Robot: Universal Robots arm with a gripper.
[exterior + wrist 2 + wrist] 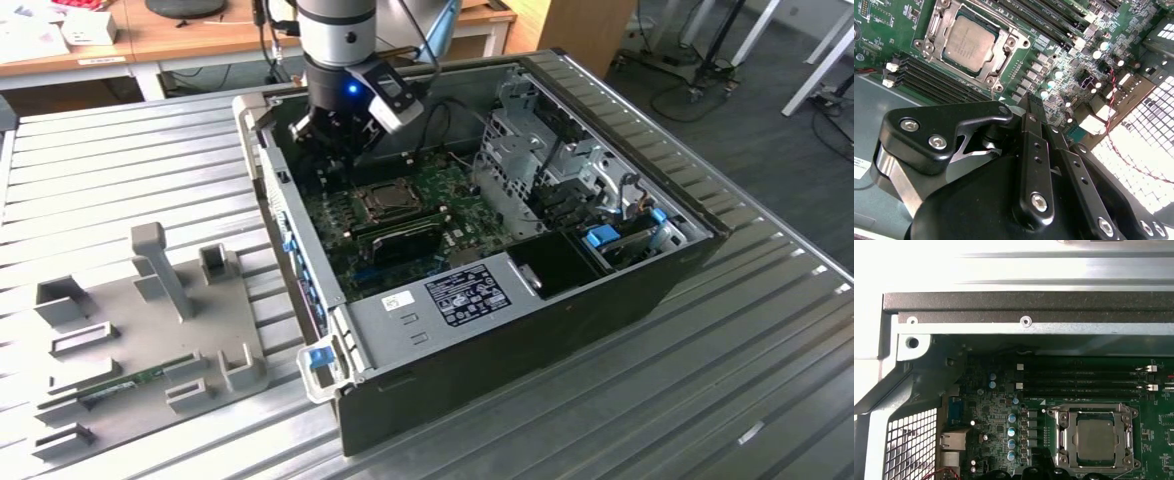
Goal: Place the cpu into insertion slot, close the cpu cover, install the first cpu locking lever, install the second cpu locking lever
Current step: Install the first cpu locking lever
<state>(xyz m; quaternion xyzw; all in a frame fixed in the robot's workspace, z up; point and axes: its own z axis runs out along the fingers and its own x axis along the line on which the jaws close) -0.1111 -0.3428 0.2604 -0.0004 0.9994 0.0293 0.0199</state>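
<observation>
- While the claw [1030, 102] hangs inside the open computer case [627, 290], near the socket, its black fingers [1036, 150] seem pressed together with nothing between them.
- Cpu [970, 44]: it sits flat in the insertion slot [360, 208] on the green board [884, 30], with the cpu cover [1066, 437] lying down around it.
- It looks light, thin and rigid, with a dull, smooth metal top and likely delicate contacts beneath, so I'd judge the side edges the only safe hold.
- Cover: thin stamped steel, bright, probably springy and sharp-edged.
</observation>
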